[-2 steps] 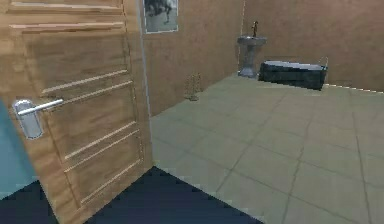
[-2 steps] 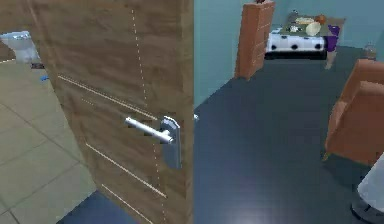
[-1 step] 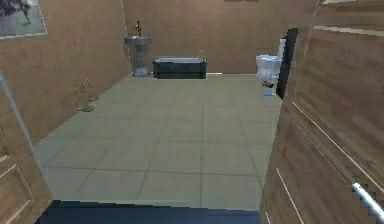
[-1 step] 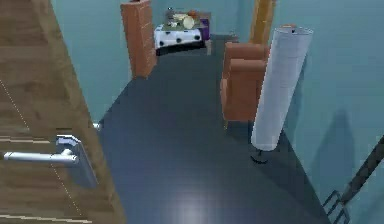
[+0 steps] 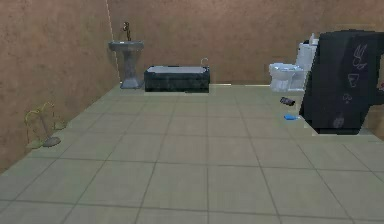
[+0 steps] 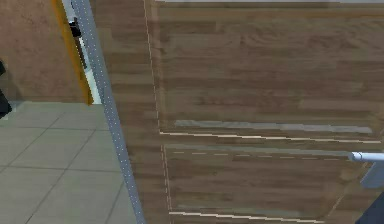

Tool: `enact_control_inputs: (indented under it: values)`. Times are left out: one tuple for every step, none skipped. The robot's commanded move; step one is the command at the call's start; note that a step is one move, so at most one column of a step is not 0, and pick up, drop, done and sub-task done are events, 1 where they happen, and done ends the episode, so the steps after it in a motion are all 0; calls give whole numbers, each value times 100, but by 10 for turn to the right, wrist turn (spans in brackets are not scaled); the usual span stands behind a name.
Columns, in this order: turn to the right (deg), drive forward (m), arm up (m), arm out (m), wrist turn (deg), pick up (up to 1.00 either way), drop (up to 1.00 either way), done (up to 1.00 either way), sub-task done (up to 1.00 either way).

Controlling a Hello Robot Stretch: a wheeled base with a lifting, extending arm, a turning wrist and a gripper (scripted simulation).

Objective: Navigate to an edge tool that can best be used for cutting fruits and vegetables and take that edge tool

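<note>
With bathtub at twelve o'clock and toilet at two, the knife is judged yet to be found and taken; the gripper's state cannot be told.

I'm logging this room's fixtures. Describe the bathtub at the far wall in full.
The bathtub is a low, long box with dark sides and a paler rim, and it looks glossy. It stands level on the tiled floor, lengthwise against the brown far wall. A small fitting rises at its right end, too small to identify. A grey pedestal sink stands just to its left; whether they touch cannot be told. The inside is hidden.
</note>
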Motion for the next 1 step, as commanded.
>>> enact_control_inputs:
  values:
    - [90, 0, 0, 0, 0, 0, 0, 0, 0]
